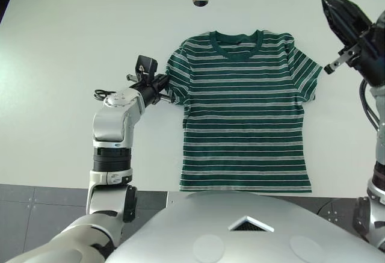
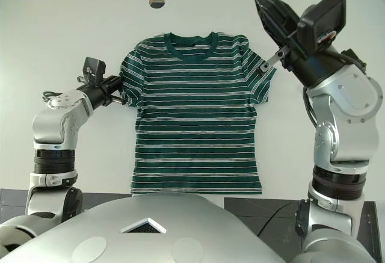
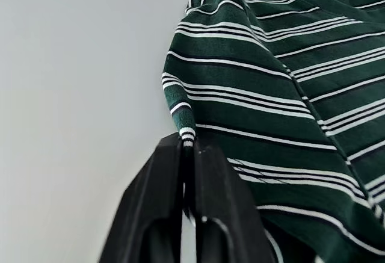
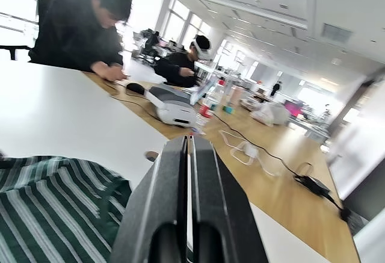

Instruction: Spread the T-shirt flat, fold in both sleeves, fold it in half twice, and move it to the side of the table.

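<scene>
A dark green T-shirt [image 1: 243, 118] with white stripes lies flat on the white table [image 1: 60, 64], collar at the far side and hem near the front edge. My left gripper [image 1: 163, 91] is low at the shirt's left sleeve [image 3: 198, 82]. In the left wrist view its fingertips [image 3: 187, 148] are shut on the sleeve's hem. My right gripper [image 2: 263, 3] hangs in the air above the right sleeve [image 2: 261, 76], tilted up and away. Its fingers [image 4: 174, 173] are pressed together with nothing between them, and the striped cloth [image 4: 54, 197] lies below.
A small round hole [image 1: 200, 0] sits in the table beyond the collar. Bare table surface stretches to the left [image 2: 36, 40] and right [image 1: 343, 118] of the shirt. The table's front edge [image 1: 48, 186] runs just below the hem.
</scene>
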